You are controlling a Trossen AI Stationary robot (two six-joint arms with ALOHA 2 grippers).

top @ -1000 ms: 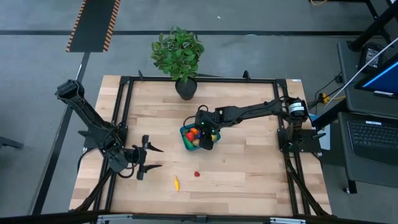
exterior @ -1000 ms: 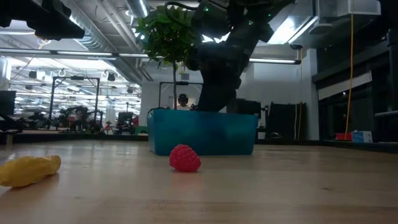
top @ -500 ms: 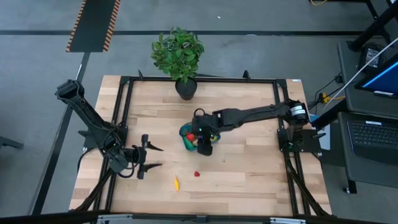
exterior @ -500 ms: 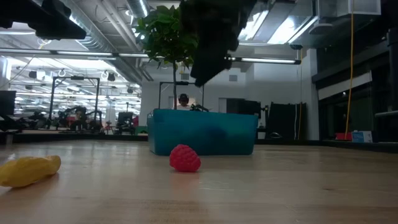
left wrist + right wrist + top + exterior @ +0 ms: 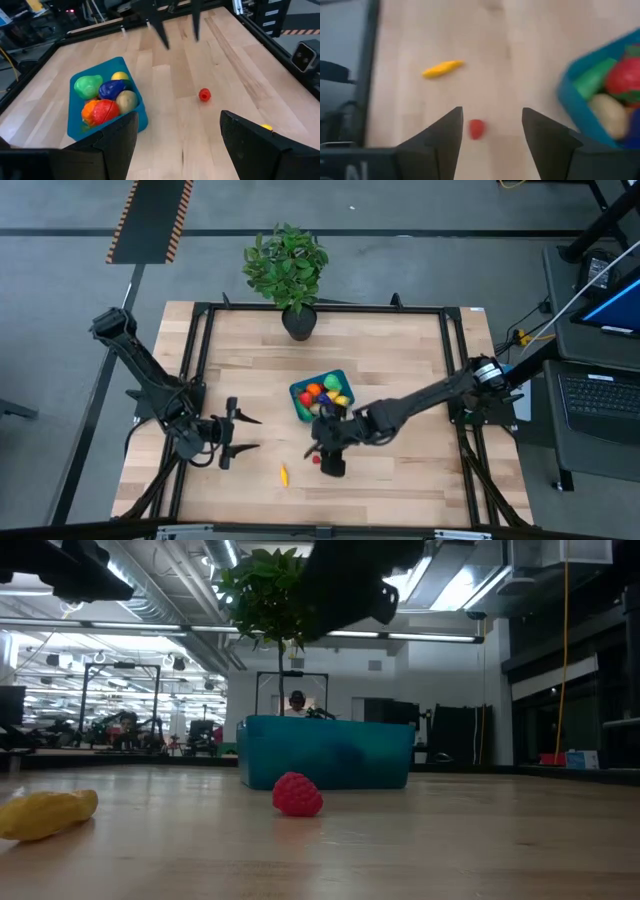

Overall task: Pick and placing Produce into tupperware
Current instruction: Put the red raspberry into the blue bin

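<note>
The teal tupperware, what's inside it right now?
The tupperware holds toy produce: a green piece, a purple one, yellow, beige and an orange-red one. Anything beneath that pile is covered.

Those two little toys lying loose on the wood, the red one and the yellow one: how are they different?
The red toy is round and bumpy like a berry; the yellow toy is long and smooth, lying on its side. The red toy sits nearer the blue container; the yellow toy lies farther from it. The right gripper hovers open over the red toy, none over the yellow toy. Both rest on the table, outside the container.
</note>
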